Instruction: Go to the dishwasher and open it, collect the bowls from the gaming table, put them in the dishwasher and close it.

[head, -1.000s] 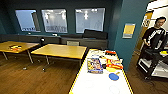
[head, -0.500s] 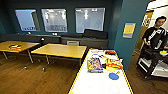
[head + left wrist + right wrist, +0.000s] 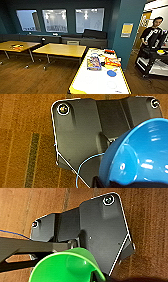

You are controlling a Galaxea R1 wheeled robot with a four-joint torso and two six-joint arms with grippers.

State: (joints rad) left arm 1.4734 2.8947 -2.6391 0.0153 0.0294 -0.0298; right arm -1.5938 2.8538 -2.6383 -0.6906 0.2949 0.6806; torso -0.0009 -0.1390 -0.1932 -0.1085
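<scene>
Head view: long white tabletop with yellow edge (image 3: 82,65), the gaming table, runs ahead and right. Scattered on it: colourful packets (image 3: 94,62), red-and-yellow items (image 3: 112,61), flat blue disc (image 3: 111,73). Printing on packets too blurred to read. Yellow-topped tables (image 3: 61,49) to the left on wood floor. Yellow notice (image 3: 127,29) on teal wall, text illegible. Person (image 3: 153,31) at right beside a dark cart (image 3: 150,62).

Left wrist view: bright blue bowl (image 3: 140,154), empty inside, close against the left end effector; fingers not made out, so cannot tell whether clamped. Wood floor (image 3: 25,144) below.

Right wrist view: green bowl (image 3: 65,268), empty, close at the right end effector; grip likewise cannot tell.
</scene>
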